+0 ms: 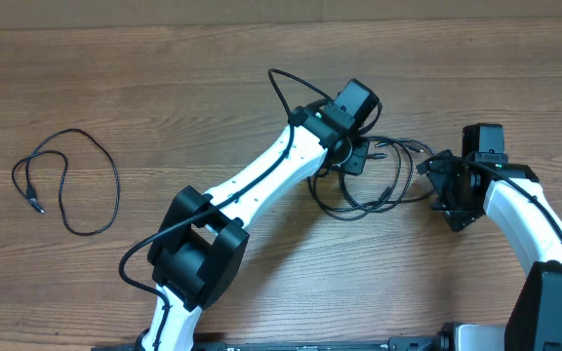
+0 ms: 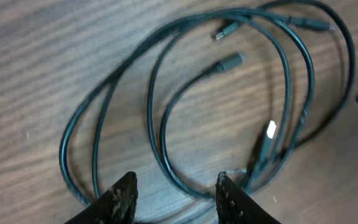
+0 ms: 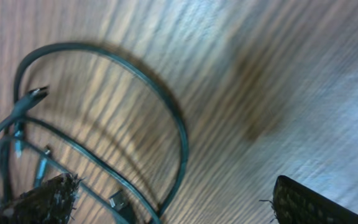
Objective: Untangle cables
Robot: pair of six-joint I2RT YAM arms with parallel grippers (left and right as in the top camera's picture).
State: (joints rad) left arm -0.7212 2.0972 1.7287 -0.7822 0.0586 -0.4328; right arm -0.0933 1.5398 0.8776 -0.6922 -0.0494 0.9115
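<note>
The brown wood-grain tabletop carries two lots of thin black cord. A single cable lies in an open loop near the left edge. Well apart from it, a bunch of cables lies in overlapping loops right of centre, small plug ends showing.

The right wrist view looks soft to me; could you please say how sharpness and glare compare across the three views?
Right wrist: blurred, the cables and wood grain soft, with a pale sheen on the table at right. Left wrist: mostly sharp, with a bright glint on one plug. Overhead: evenly lit and crisp, only faint shadows.
</note>
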